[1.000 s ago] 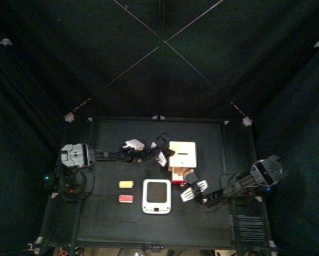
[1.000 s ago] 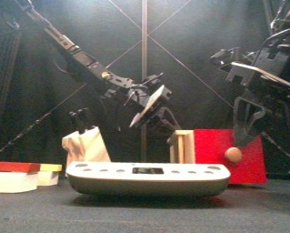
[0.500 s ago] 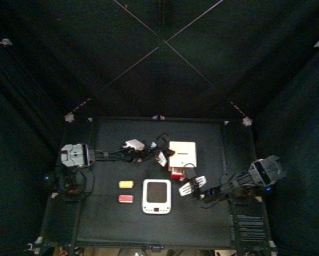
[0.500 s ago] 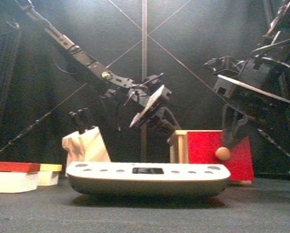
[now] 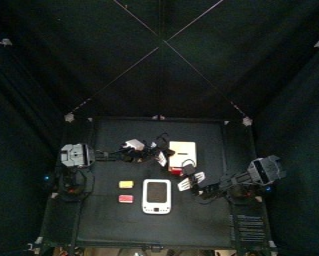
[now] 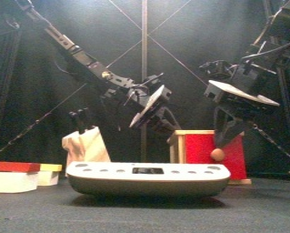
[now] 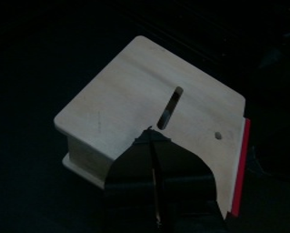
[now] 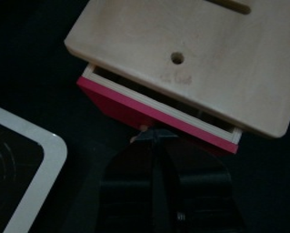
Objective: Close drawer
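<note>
Right now my right gripper [image 8: 154,136] is pinched nearly shut, and its tips sit right at the small round knob [image 6: 217,156] on the red front of the drawer [image 8: 141,107]. I cannot tell if they squeeze the knob or just press on it. The drawer sticks out only a little from the cream wooden cabinet [image 8: 195,50]. The cabinet's pale top has a slot and a small hole in it. It stands near the middle of the black table [image 5: 102,225], a bit toward the back and toward my right arm's side.

My left gripper [image 7: 155,157] hangs over the cabinet's top from the other side. Its tips look pressed together, with nothing between them.

Just in front of the cabinet lies a white flat gadget [image 5: 156,195] with a grey screen. A small yellow block [image 5: 124,184] and a small red block [image 5: 124,199] lie beside the gadget on my left arm's side. Black curtains [image 5: 28,120] close in the table all around. The front strip of the table near its edge is bare.
</note>
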